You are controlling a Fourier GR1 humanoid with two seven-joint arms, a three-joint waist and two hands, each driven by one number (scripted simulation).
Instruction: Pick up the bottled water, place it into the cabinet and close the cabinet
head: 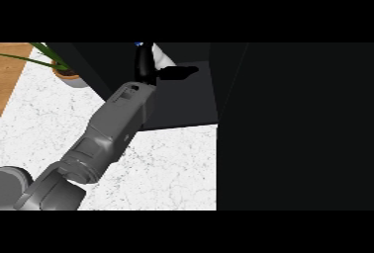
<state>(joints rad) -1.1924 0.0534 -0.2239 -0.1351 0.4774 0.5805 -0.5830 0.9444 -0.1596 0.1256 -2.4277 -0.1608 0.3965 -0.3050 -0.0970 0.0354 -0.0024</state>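
Around the hand, dark open-fronted cabinet (182,101) on white marble counter (168,168). Black left hand (150,66), fingers wrapped round clear blue-capped water bottle (162,58), already inside. Best lowered upright, well back, released gently before door swing. Potted plant (66,74) left.

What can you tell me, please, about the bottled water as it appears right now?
Only a small part of the bottled water shows: a pale, whitish body sliver and a blue cap at the top, near the view's upper edge. It looks upright or slightly tilted. The left hand is curled round it, black fingers hiding most of it. It is held inside the dark cabinet, above its grey floor; whether it touches that floor cannot be told.
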